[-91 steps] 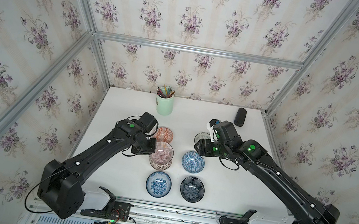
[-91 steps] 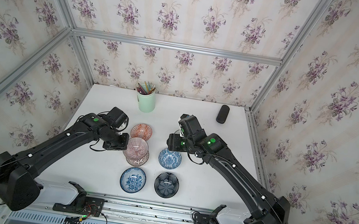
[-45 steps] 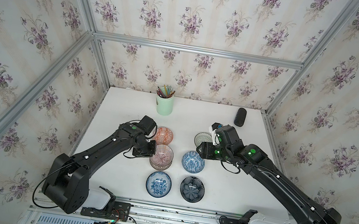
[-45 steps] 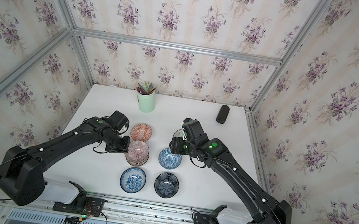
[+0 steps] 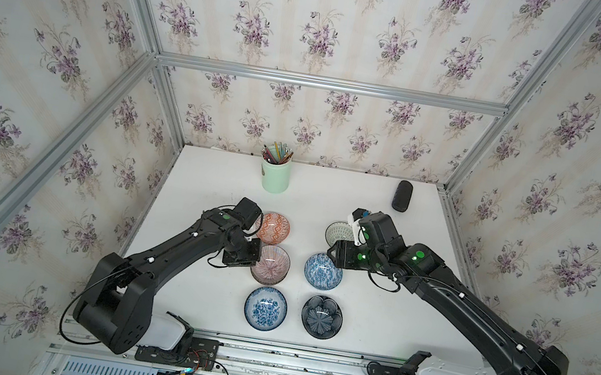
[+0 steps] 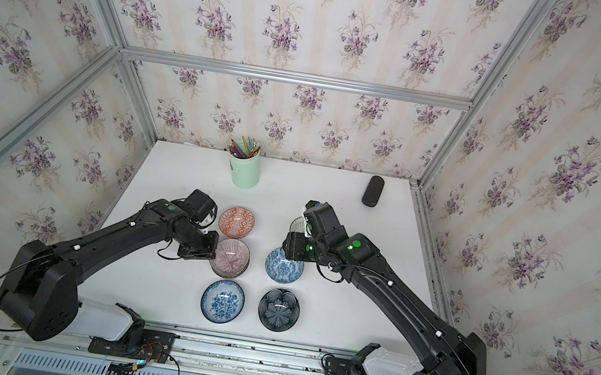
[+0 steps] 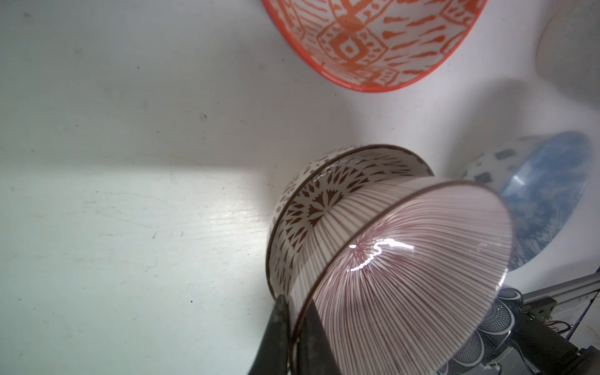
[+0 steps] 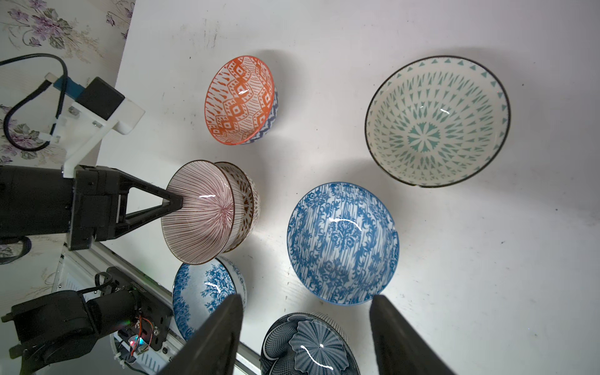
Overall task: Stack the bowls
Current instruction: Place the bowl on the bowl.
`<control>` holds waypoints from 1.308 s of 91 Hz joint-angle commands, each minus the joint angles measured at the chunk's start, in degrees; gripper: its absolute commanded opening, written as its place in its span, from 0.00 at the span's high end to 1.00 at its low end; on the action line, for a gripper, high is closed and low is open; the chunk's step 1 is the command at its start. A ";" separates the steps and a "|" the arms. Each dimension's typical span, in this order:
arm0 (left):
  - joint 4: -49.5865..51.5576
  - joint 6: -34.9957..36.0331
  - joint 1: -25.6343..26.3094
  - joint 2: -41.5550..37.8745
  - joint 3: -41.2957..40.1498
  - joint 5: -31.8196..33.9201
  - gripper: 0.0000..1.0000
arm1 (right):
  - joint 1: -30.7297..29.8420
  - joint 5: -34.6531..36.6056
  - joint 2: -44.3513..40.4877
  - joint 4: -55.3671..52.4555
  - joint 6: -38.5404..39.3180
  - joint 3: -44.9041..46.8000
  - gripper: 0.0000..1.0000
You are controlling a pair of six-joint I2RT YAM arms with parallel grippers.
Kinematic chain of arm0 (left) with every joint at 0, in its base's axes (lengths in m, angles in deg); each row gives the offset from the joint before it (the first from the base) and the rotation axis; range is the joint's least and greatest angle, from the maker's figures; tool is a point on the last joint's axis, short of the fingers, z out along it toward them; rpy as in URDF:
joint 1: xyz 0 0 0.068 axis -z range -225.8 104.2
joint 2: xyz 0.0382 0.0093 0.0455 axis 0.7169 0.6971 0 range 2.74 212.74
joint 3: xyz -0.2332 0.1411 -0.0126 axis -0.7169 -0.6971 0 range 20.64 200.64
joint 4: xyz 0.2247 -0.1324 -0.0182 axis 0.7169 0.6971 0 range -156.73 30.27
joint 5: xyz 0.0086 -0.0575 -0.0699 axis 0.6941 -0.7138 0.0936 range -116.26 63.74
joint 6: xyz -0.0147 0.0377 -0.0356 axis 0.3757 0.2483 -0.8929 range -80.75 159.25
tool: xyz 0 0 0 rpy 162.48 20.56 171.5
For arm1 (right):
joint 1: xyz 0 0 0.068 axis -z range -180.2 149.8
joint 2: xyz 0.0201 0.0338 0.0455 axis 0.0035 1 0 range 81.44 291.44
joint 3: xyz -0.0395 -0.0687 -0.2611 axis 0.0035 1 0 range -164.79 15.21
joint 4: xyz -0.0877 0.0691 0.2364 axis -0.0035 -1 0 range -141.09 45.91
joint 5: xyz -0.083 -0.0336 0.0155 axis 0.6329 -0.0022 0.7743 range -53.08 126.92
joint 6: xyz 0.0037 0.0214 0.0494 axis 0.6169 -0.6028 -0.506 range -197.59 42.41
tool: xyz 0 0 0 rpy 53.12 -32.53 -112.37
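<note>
**Rim pinch on the pink-lined bowl (image 5: 271,264), right claw (image 8: 308,297) spread and empty**

Left claw (image 7: 293,308) is clenched on the near edge of the pink-lined bowl, one finger inside the rim and one outside. That bowl sits tipped, its base down inside the dark-lattice bowl (image 7: 305,201). In both top views the pink one covers the lower bowl almost wholly, and only a thin dark edge shows.

All other bowls stand apart from the pink-lined bowl on the white desk (image 5: 209,181):
- The orange bowl (image 5: 273,227) is just behind it.
- The blue floral bowl (image 5: 265,308) is just in front of it.
- The blue damask bowl (image 5: 323,270) is beside it on the right arm's side.
- The navy petal bowl (image 5: 321,318) is diagonally in front of it on that side.
- The green-lattice bowl (image 5: 336,232) is diagonally behind it on that side.

The right arm's wrist covers part of the green-lattice bowl in both top views, and it hides the right claw's fingers there too. The right wrist view shows those fingers wide apart with nothing between them, above the desk near the blue damask bowl.

The left wrist view cuts off the orange bowl at the frame edge, blurs the blue damask bowl, and shows only a sliver of the navy petal bowl.
</note>
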 commanded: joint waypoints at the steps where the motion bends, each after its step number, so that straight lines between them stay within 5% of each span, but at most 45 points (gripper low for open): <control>1: -1.64 -0.15 -0.03 0.25 -0.13 -0.69 1.00 | -0.06 -0.01 -0.04 0.53 0.57 -0.05 0.33; 92: -2.20 -0.35 0.80 3.29 -0.42 0.14 1.00 | -0.06 -0.54 0.98 0.83 0.72 0.51 0.33; 119: 0.28 0.32 0.83 1.16 0.59 1.13 0.46 | -0.06 -0.55 0.73 0.84 0.63 1.02 0.33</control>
